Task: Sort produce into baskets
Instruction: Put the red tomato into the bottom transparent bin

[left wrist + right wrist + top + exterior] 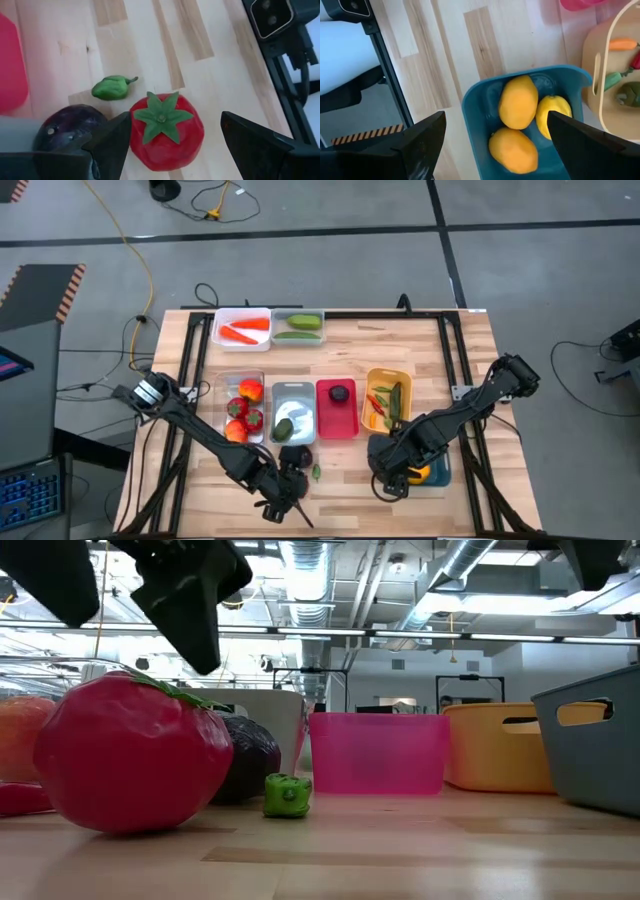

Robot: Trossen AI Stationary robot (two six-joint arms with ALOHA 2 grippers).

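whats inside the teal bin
The right wrist view shows three yellow-orange fruits in the teal bin: two orange-yellow ones and a lemon. The right hand's finger hides part of the bin's right side.

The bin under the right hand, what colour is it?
Teal bin, holding yellow-orange fruits; clearest in the right wrist view.

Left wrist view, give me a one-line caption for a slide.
Open left gripper poised over a red tomato on the table, beside a purple plum and a small green pepper.
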